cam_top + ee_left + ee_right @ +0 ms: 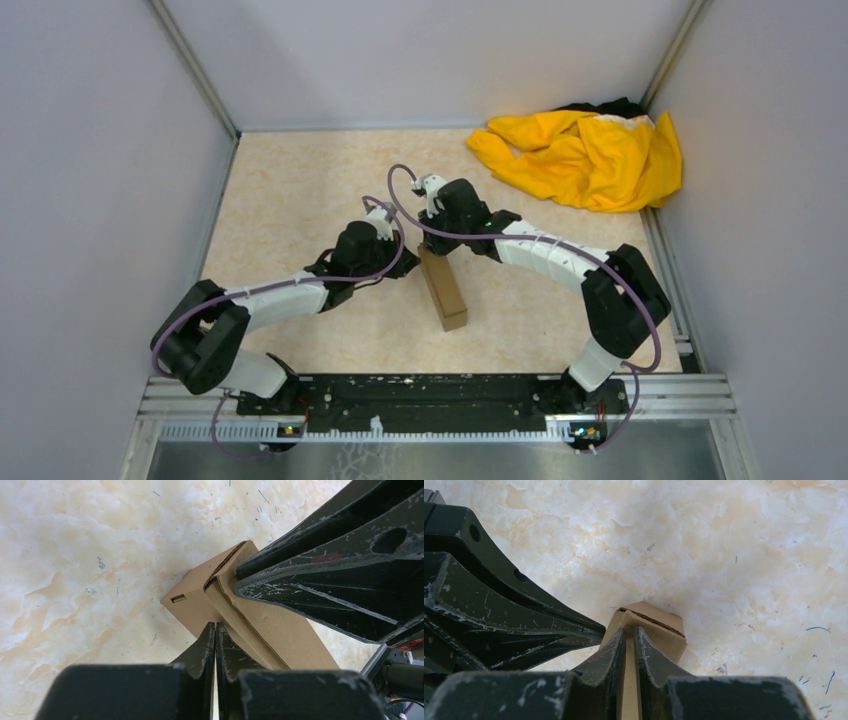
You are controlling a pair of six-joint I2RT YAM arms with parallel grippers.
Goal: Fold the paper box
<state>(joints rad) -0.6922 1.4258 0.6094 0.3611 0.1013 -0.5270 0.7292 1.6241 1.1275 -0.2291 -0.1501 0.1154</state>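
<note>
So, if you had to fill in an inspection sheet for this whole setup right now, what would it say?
Surface: beige marbled tabletop, scuffed, with small pen-like marks.
Job's things: paper box, a long brown carton lying flat mid-table.
Clutter: crumpled yellow cloth in the far right corner, something dark behind it.
Grippers: left gripper shut, tips against the box's side; right gripper nearly shut, tips on top of the box's far end.
Cables: purple cables in loose loops.
Surroundings: grey walls on three sides, metal rail along the near edge.
</note>
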